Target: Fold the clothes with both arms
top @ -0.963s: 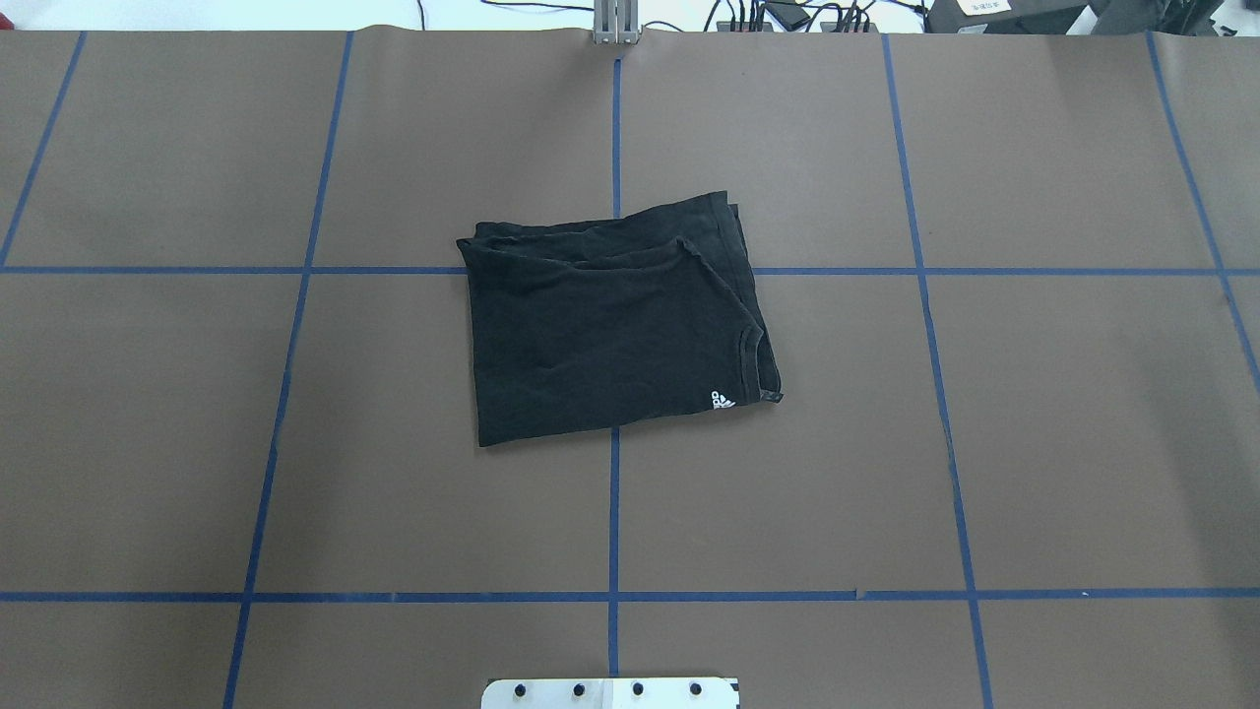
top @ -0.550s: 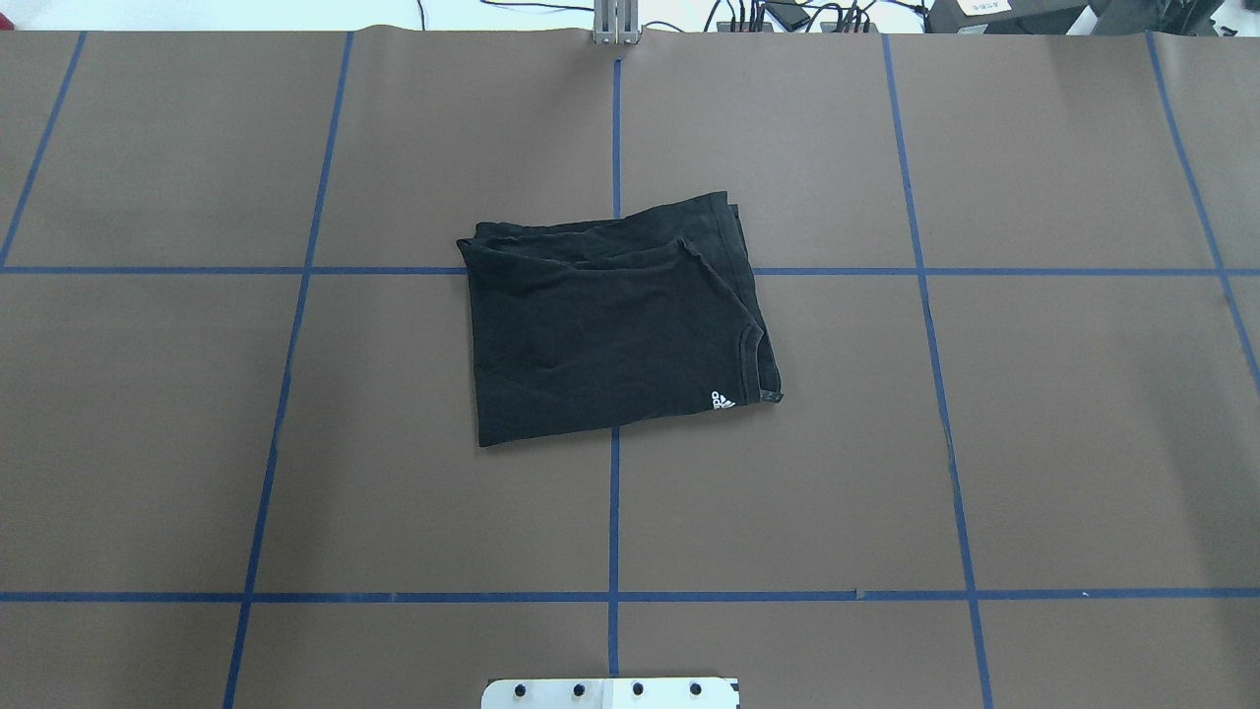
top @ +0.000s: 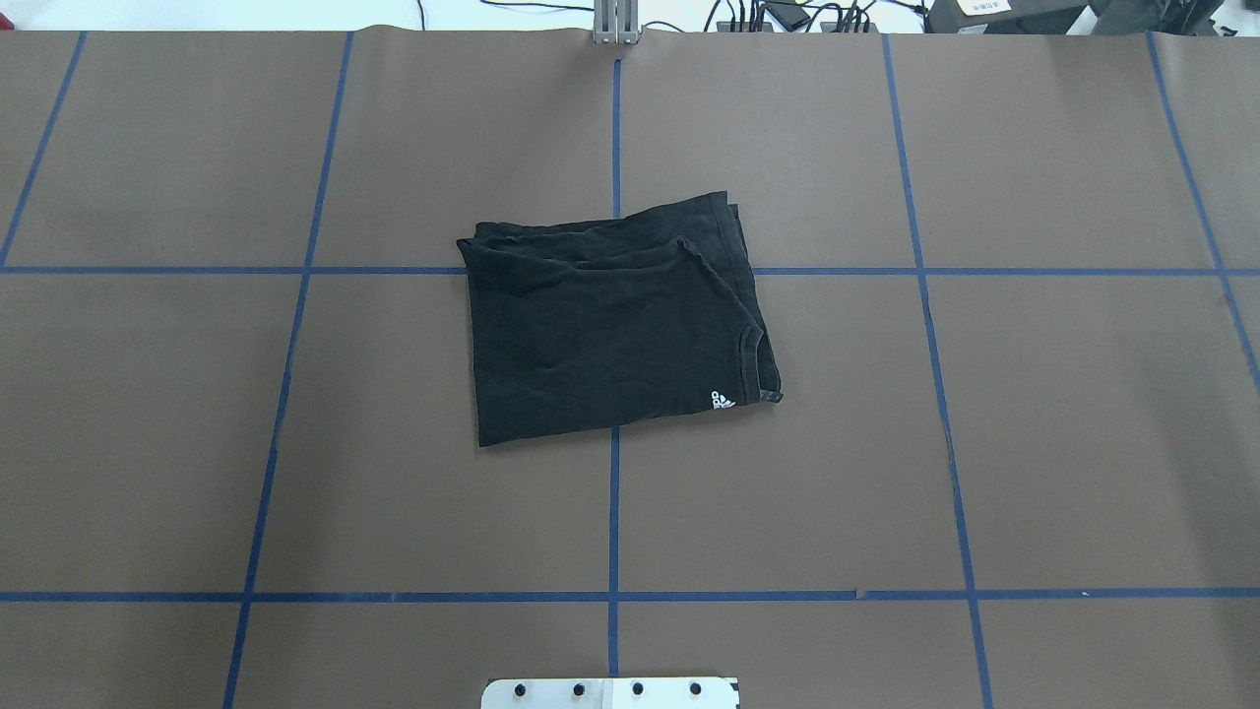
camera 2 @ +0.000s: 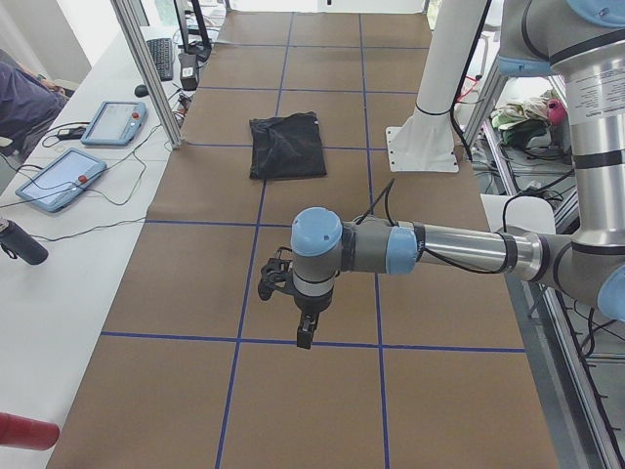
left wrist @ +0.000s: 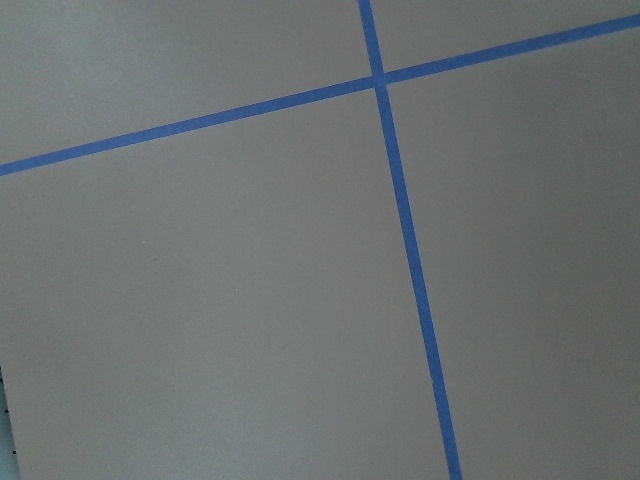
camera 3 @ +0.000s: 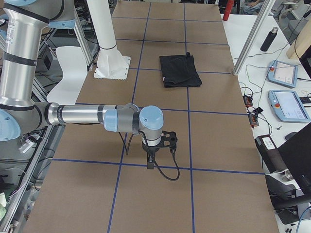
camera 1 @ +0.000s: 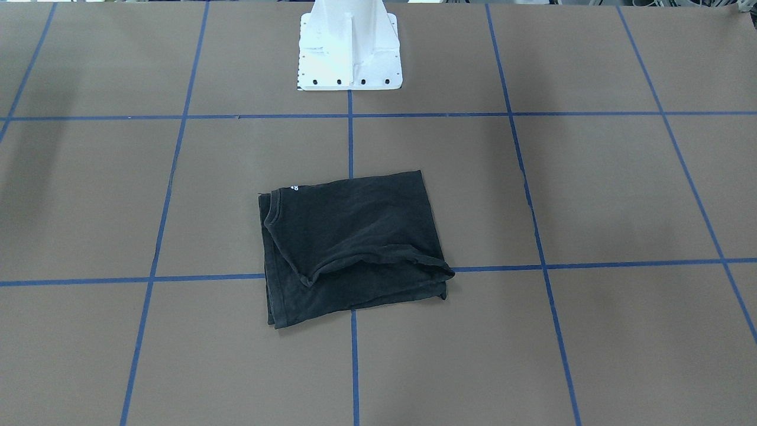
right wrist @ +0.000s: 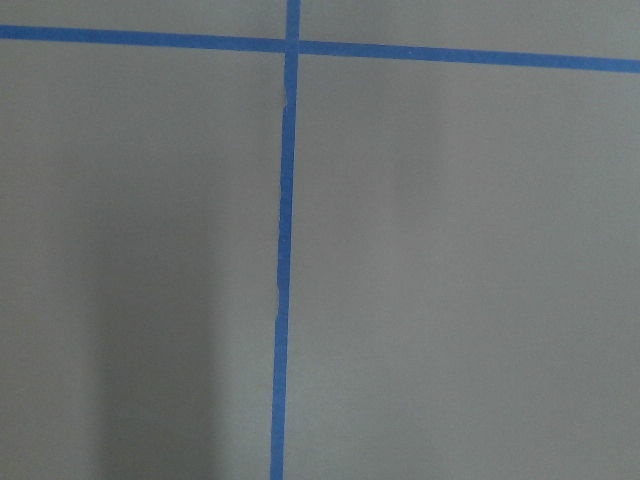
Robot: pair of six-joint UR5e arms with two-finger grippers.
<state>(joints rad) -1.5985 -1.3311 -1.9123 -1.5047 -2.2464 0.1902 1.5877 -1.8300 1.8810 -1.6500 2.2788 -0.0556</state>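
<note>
The black T-shirt point(top: 620, 325) lies folded into a rough rectangle at the middle of the brown table, plain side up, with a small white logo point(top: 723, 401) at its near right corner. It also shows in the front view point(camera 1: 349, 242) and both side views point(camera 2: 286, 147) point(camera 3: 180, 70). Neither arm is over it. My left gripper point(camera 2: 305, 337) hangs high over the table far to the left of the shirt. My right gripper point(camera 3: 150, 165) hangs high far to the right. I cannot tell whether either is open or shut. Both wrist views show only bare table and blue tape.
The white base pedestal point(camera 1: 349, 53) stands at the robot's side of the table. Blue tape lines point(top: 614, 512) grid the brown cover. Tablets point(camera 2: 59, 176) point(camera 3: 286, 104), cables and aluminium posts point(camera 2: 146, 68) line the far edge.
</note>
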